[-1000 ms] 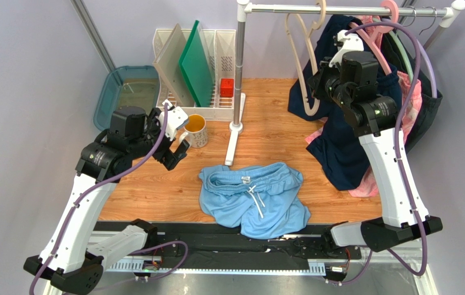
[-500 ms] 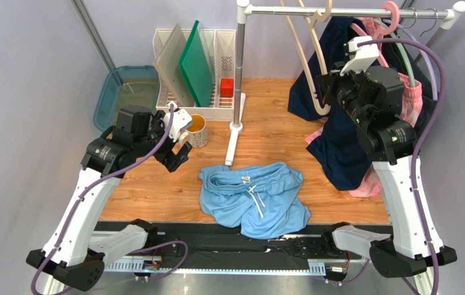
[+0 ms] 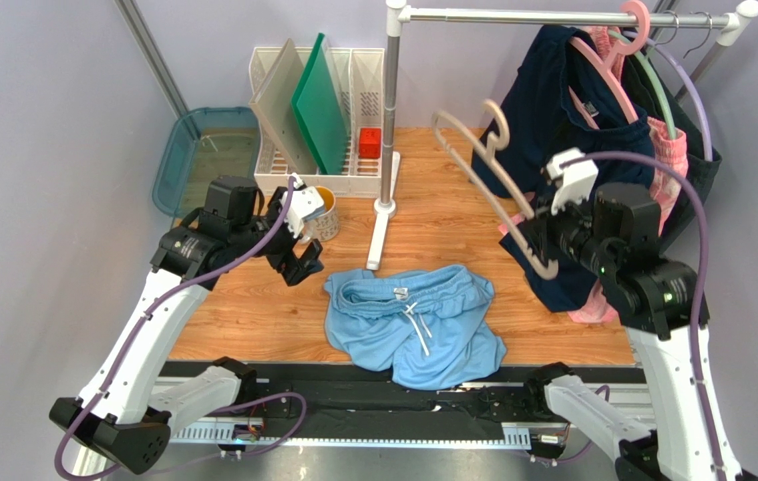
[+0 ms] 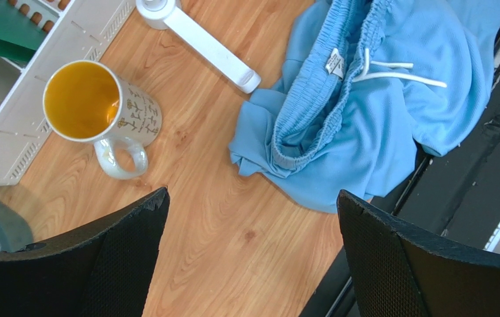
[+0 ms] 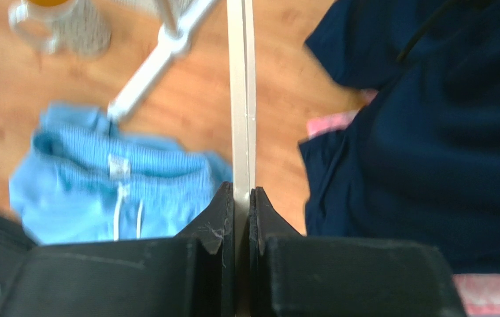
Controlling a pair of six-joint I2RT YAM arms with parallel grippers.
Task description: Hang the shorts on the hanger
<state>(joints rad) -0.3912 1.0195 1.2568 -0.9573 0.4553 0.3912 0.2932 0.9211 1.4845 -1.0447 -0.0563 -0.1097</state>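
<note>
The sky-blue shorts [image 3: 415, 323] lie crumpled on the wooden table near its front edge, white drawstring up; they also show in the left wrist view [image 4: 365, 99] and the right wrist view [image 5: 107, 191]. My right gripper [image 3: 543, 232] is shut on the beige hanger [image 3: 483, 180] and holds it in the air, off the rail, above and right of the shorts. In the right wrist view the hanger's bar [image 5: 241, 99] is pinched between the closed jaws [image 5: 242, 198]. My left gripper [image 3: 297, 256] is open and empty, just left of the shorts, above bare wood [image 4: 252, 205].
A mug [image 3: 320, 212] with a yellow inside stands by a white rack [image 3: 322, 110] holding boards. A clothes rail [image 3: 553, 16] on a pole [image 3: 389, 110] carries a navy garment [image 3: 563, 150], a pink hanger [image 3: 637, 20] and other hangers. A teal bin [image 3: 197, 150] sits back left.
My right gripper lifted the beige hanger off the rail and brought it down and forward toward the shorts. My left gripper moved right and forward, closer to the shorts.
</note>
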